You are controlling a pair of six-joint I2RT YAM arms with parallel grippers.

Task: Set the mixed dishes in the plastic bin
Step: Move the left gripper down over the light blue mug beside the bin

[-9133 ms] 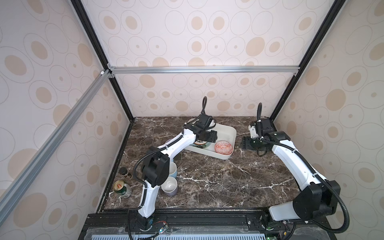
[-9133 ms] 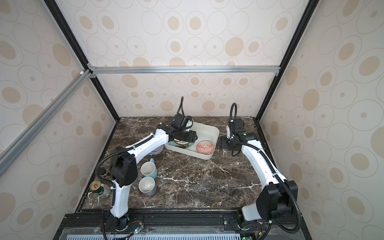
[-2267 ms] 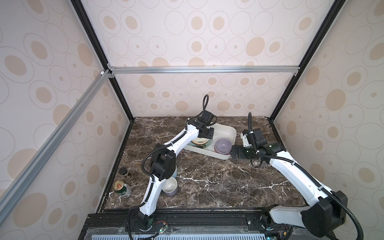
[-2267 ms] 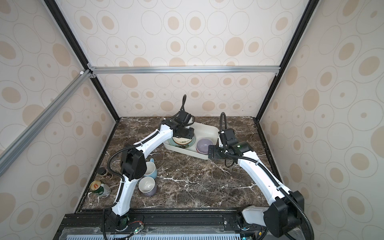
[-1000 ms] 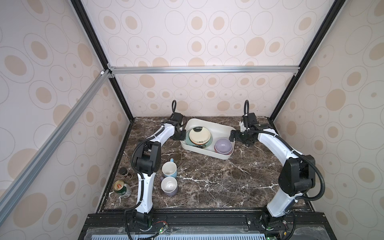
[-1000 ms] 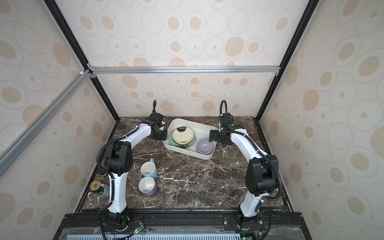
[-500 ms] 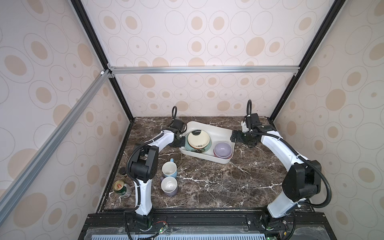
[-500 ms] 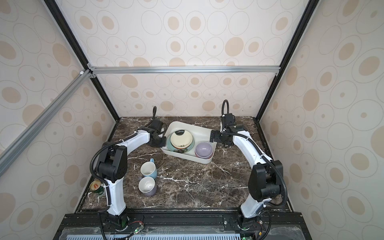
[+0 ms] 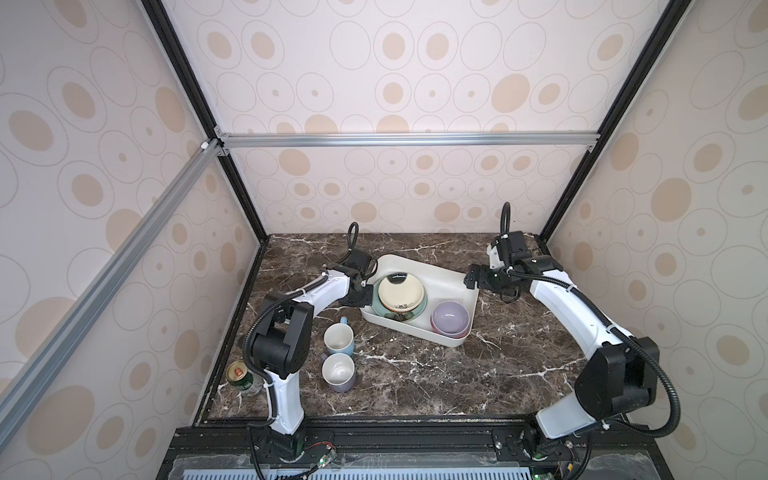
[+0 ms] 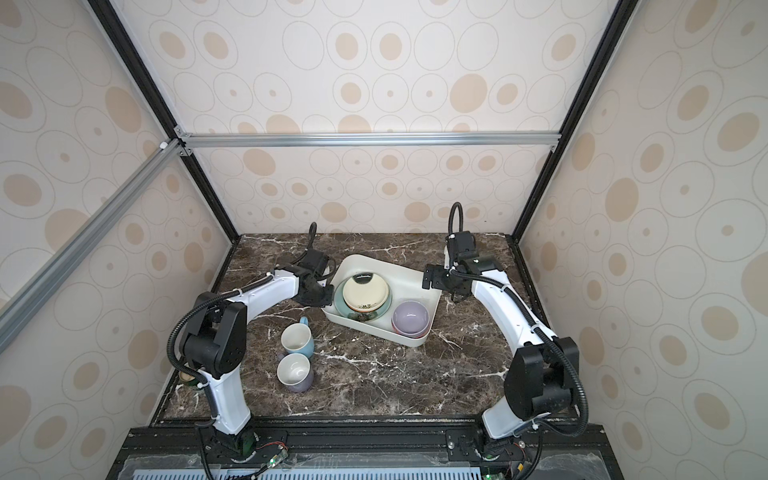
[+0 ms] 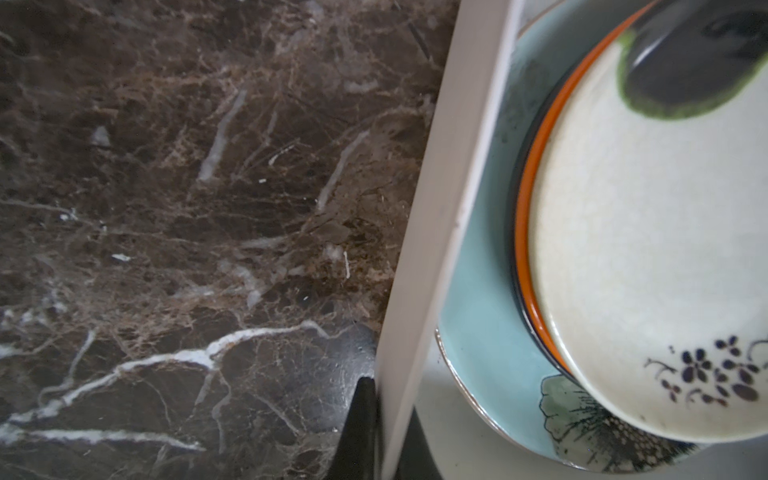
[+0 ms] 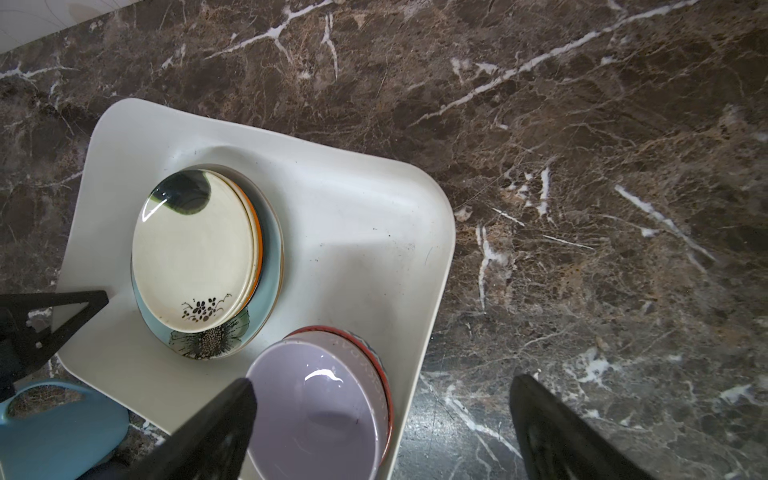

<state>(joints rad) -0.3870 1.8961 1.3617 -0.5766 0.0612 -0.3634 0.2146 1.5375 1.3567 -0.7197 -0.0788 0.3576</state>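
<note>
Since a second ago the bin (image 9: 451, 277) has slid forward, the left hand (image 9: 362, 297) pinched tight on its rim. The right hand (image 9: 472, 281) hangs wide by the far corner. Plates (image 9: 401, 293) and bowl (image 9: 451, 322) lie inside. The blue mug (image 9: 338, 338) and grey mug (image 9: 338, 374) stand upright on the desk (image 9: 415, 374) and probably come next, once the left hand releases the rim.
</note>
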